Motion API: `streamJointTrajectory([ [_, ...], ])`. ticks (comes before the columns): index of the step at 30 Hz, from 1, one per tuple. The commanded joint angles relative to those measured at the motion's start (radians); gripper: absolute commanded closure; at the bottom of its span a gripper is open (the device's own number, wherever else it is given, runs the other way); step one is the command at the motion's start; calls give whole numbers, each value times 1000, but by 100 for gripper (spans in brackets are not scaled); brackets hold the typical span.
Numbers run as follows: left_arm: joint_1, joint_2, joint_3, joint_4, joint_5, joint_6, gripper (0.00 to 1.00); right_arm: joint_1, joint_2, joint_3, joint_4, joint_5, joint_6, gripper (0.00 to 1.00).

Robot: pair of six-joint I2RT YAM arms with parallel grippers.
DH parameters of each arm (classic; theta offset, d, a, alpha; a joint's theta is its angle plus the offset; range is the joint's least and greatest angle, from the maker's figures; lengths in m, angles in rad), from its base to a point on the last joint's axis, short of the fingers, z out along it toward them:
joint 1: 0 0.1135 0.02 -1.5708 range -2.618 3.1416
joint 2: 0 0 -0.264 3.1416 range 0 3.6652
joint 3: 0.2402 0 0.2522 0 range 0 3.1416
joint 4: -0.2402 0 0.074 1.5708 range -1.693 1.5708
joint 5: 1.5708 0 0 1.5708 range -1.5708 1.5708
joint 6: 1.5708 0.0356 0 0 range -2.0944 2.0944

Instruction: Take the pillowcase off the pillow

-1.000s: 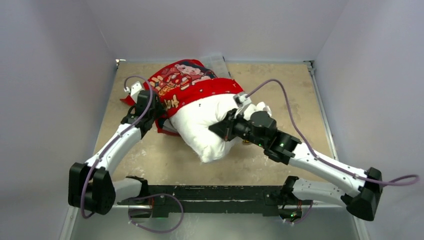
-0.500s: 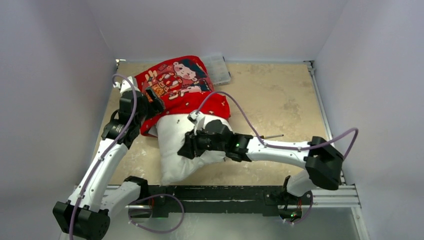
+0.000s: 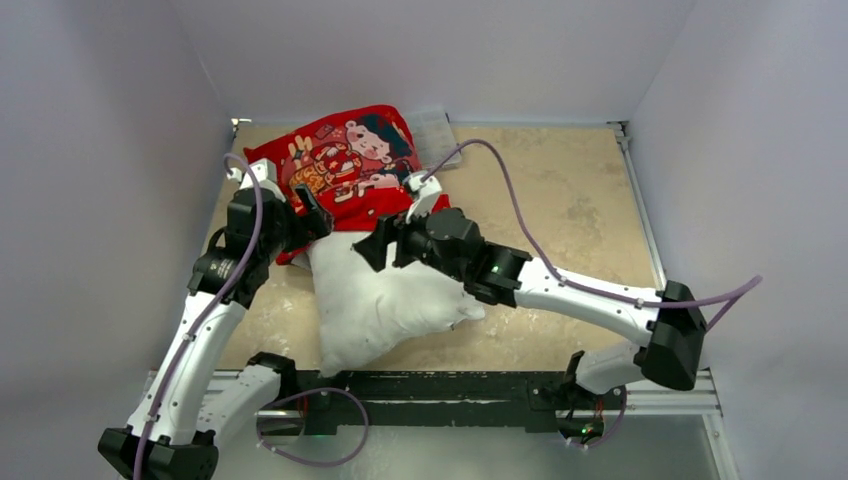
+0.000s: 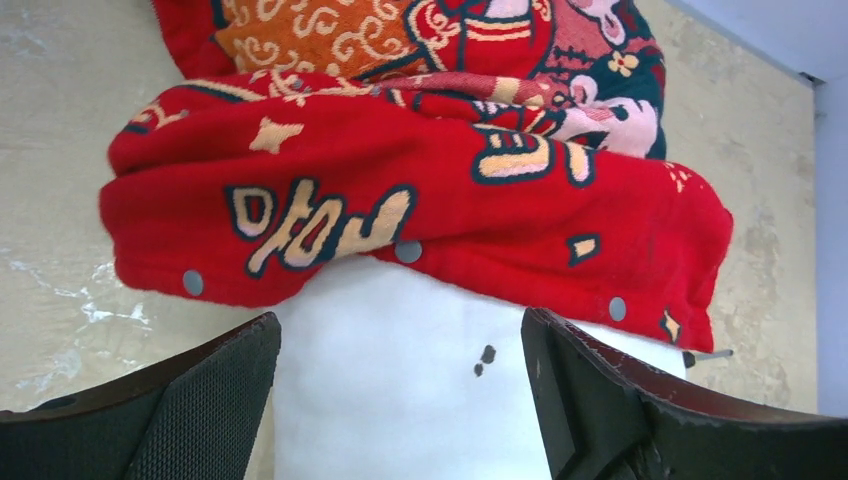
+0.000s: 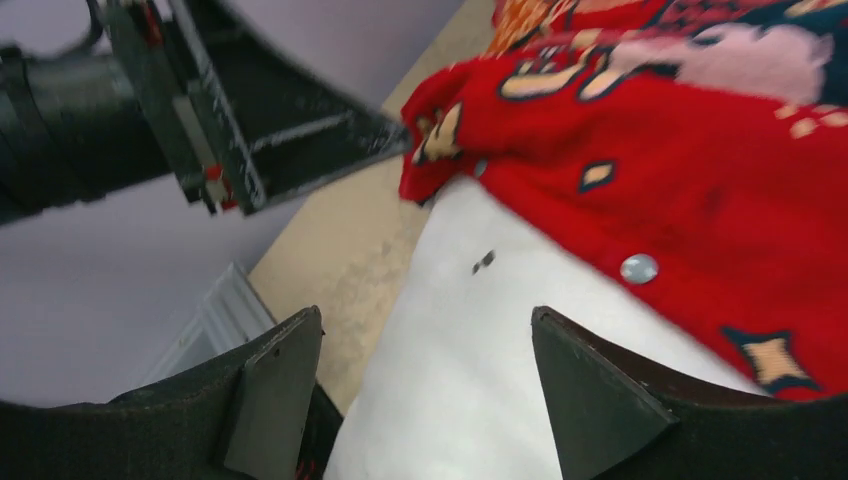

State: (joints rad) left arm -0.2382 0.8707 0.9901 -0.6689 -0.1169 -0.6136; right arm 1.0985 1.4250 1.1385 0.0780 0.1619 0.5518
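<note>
Pillowcase (image 3: pixel 345 165) bunched over the far end of the pillow (image 3: pixel 385 300), both pincers gaping

Red cover first: it sits on the pillow's far end only, and its hem is rolled into a thick band running across the white cushion. Printed side up, cartoon figures showing, gold lettering along the roll. Silver snap studs (image 4: pixel 407 251) dot that hem, and they are plain in both wrist views. The pillow's near end lies bare, plump and tilted, with one corner pointing toward the arm bases. A small dark mark (image 4: pixel 483 358) shows on the white just below the roll.

Now the left gripper (image 3: pixel 312 215): it's at the pillow's left side, right at the hem line, with its fingers spread wide. Its own camera looks between them at bare pillow and red roll, and nothing is pinched. The right gripper (image 3: pixel 375 250) is over the pillow's far half, nose toward the same hem. Its fingers are parted too, framing white fabric and red edge, and nothing is clamped between them. The two grippers stand near each other across the pillow's width.

Beyond the pillow's far end, a clear plastic tray (image 3: pixel 438 135) peeks out from behind the red cloth. The tan table (image 3: pixel 560 190) stretches away on the pillow's right.
</note>
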Motion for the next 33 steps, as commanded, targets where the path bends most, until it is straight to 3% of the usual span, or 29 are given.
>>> streamJointTrajectory([
  [1, -3, 6, 36, 14, 84, 18, 9, -78, -87, 3, -21, 95, -8, 20],
  [6, -92, 13, 9, 66, 100, -24, 5, -292, -152, -78, 8, 55, 1, 15],
  [13, -494, 198, 53, 100, -216, -95, 3, -477, -138, -144, 107, -78, -23, 6],
  [22, -748, 460, 141, 118, -452, -162, 1, -569, -55, -243, 229, -206, -18, 6],
  [26, -781, 521, 114, 80, -554, -241, 1, -573, 2, -272, 275, -297, -28, 4],
  [33, -783, 525, -97, 105, -599, -370, 2, -553, 87, -338, 395, -410, -40, 7],
])
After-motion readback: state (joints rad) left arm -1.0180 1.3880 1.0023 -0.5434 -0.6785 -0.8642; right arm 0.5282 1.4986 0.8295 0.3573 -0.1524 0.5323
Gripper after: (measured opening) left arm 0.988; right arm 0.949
